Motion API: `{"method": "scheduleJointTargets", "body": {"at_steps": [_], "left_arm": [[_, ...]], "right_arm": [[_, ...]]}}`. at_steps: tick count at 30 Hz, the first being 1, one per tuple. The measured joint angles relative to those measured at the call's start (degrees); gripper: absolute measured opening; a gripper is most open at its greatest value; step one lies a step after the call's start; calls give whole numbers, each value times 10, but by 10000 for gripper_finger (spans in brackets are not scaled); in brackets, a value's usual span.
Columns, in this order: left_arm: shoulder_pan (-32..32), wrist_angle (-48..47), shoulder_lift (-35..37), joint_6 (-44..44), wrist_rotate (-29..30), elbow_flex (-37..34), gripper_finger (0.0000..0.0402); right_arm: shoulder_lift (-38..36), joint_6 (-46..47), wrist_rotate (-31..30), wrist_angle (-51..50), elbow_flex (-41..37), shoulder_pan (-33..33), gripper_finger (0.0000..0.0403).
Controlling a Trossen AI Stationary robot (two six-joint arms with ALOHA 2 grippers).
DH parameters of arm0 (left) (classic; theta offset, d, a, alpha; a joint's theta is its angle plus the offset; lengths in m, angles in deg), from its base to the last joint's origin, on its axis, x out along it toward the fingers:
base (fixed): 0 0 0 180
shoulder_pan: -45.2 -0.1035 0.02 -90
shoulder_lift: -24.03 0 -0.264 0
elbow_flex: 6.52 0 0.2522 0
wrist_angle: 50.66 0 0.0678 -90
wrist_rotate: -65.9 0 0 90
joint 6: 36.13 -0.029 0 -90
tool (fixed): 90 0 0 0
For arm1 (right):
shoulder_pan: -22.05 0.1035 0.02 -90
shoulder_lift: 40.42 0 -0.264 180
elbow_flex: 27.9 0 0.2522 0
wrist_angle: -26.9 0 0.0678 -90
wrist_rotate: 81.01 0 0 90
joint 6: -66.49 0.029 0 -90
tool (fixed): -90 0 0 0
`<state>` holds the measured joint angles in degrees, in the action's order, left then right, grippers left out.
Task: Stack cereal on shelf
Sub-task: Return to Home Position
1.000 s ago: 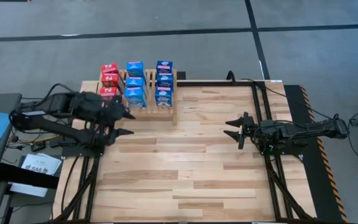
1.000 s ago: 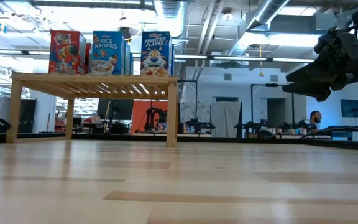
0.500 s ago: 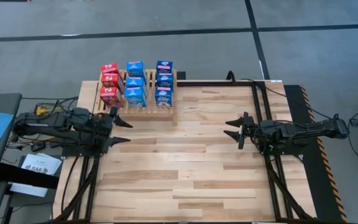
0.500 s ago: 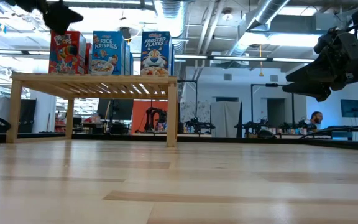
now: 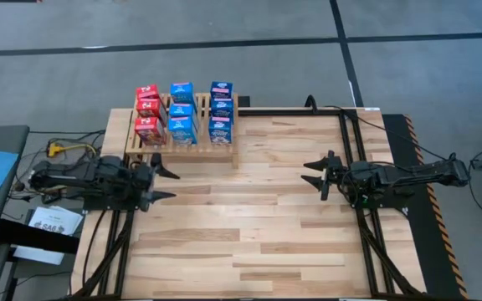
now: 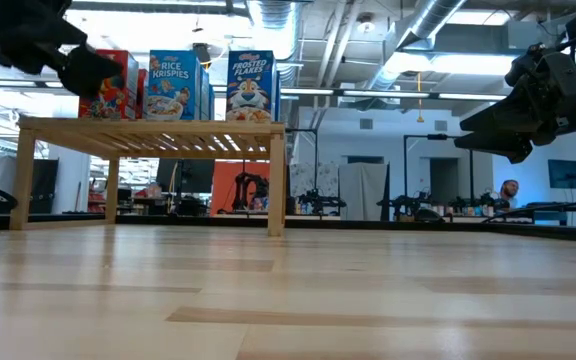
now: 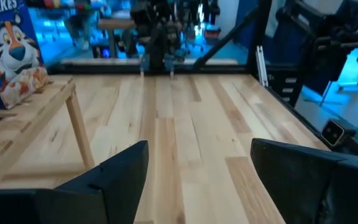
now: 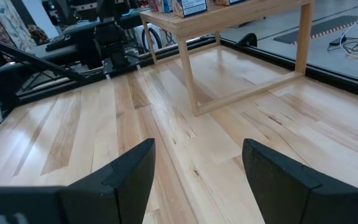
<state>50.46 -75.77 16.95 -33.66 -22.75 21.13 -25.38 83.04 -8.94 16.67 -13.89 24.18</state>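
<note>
Nine cereal boxes [image 5: 182, 109] stand on the shelf [image 5: 199, 144] at the bench's [image 5: 249, 226] far left corner: three red, three light blue, three dark blue. The left arm [image 5: 86, 178] hangs just beside the shelf, jaws apart. The right arm [image 5: 392, 176] waits well away, jaws apart too.

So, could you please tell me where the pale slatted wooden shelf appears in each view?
High view: pale slatted wooden shelf, upper left.
Low view: shelf, left half.
Left wrist view: shelf close, one leg showing.
Right wrist view: shelf farther off, legs showing.
Shared landmark: colourful cardboard cereal boxes on top.
</note>
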Motion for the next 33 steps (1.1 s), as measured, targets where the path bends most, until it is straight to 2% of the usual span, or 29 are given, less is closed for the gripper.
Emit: {"method": "scheduleJointTargets", "body": {"at_steps": [7,10,13,21,26,33], "left_arm": [[0,68,69,2,1,-89,273],[0,93,69,-2,2,-114,273],[-1,129,66,-22,28,-132,273],[-1,149,63,-70,99,-133,273],[-1,149,59,-143,100,-133,273],[-1,149,59,-148,96,-134,273]], "right_arm": [[0,0,0,0,0,0,266],[0,0,0,0,0,0,266],[0,0,0,0,0,0,266],[0,0,0,0,0,0,266],[0,0,0,0,0,0,266],[0,0,0,0,0,0,266]]}}
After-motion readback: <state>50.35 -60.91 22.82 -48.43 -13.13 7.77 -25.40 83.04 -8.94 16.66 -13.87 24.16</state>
